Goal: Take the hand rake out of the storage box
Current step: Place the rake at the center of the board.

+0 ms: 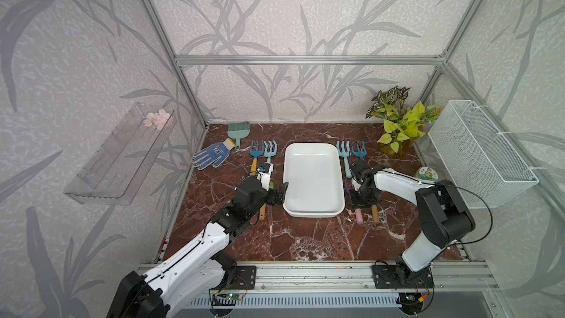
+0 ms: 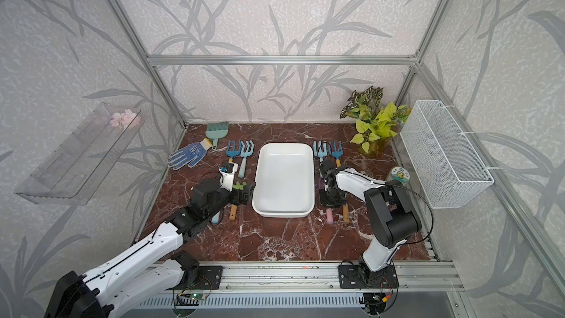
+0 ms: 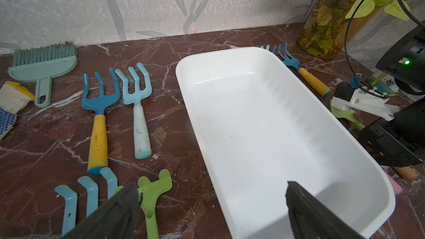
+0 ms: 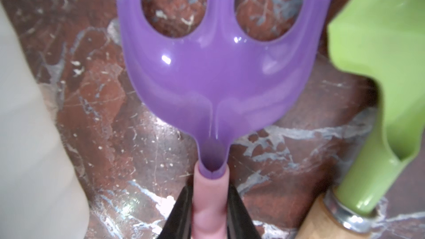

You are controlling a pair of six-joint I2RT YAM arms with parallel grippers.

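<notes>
Two arms | left gripper (image 3: 212, 189): jaws apart, beside box (image 1: 312, 178) | right gripper (image 4: 210, 194): clamped on purple rake (image 4: 211, 83) handle, right of box | tin (image 3: 383, 81) label: Chinese print, mostly hidden

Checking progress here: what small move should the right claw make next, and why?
Probably open the right claw and let go: it is shut on the pink handle of the purple rake, which sits outside the box, low over the table; the box is empty.
</notes>
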